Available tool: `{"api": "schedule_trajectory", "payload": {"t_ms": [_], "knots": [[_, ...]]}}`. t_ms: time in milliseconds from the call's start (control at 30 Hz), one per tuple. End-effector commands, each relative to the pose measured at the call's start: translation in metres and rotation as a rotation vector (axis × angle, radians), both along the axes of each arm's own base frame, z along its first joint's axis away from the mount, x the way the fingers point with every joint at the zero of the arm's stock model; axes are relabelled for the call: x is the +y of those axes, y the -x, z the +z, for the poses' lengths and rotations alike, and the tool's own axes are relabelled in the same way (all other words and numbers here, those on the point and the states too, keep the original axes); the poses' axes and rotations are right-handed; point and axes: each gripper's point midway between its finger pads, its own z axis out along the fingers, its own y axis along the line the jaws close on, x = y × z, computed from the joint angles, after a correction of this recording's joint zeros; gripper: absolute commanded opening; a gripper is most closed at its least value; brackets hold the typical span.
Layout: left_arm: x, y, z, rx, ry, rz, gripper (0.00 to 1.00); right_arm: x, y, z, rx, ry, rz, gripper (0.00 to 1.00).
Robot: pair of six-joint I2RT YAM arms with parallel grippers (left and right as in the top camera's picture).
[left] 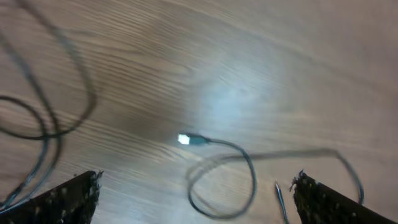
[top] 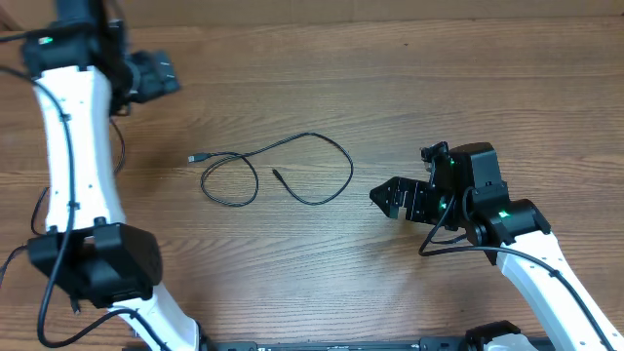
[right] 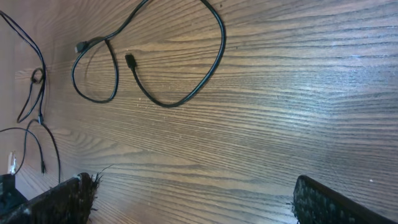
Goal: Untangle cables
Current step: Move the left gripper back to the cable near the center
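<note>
Right tool (top: 388, 198), spread and empty, hovers just right of the cable (top: 351, 171), which lies loose mid-surface (top: 468, 78) with one self-crossing loop at its left, likely set for a grab; left tool (top: 168, 76), also spread, hangs far left.

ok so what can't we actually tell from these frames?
Cable crossing by the small loop, overhead: too small to tell knot from overlap.
Plug, left wrist: blurred and glared out, type unreadable.
Thin wires, right wrist: cut off by the left edge, ends unseen.
Table under the left arm, overhead: hidden by the arm.
</note>
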Motion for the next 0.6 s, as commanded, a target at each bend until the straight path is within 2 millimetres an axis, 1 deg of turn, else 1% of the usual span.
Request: {"api": "schedule_trajectory", "payload": {"t_ms": [0, 100, 200, 400, 433, 500, 567], "knots": [[-0.039, 0.000, -0.007, 0.035, -0.011, -0.152, 1.00, -0.001, -0.003, 0.002, -0.014, 0.006, 0.000, 1.00], [-0.060, 0.003, -0.017, 0.078, -0.031, -0.227, 1.00, -0.001, -0.003, 0.002, -0.012, 0.006, -0.001, 1.00], [-0.079, 0.012, -0.033, 0.157, -0.053, -0.348, 1.00, -0.001, -0.002, 0.002, -0.011, 0.007, 0.000, 1.00], [-0.101, 0.033, -0.067, 0.325, -0.062, -0.541, 1.00, -0.001, -0.003, 0.002, -0.014, 0.006, -0.001, 1.00], [-0.108, 0.038, -0.080, 0.374, -0.054, -0.627, 1.00, -0.001, -0.004, 0.003, -0.019, 0.006, -0.001, 1.00], [-0.115, 0.038, -0.093, 0.402, -0.037, -0.687, 1.00, -0.001, -0.004, 0.003, -0.022, 0.005, -0.001, 1.00], [-0.118, 0.037, -0.105, 0.428, -0.036, -0.720, 1.00, -0.001, -0.004, 0.003, -0.022, 0.005, -0.001, 1.00]]}}
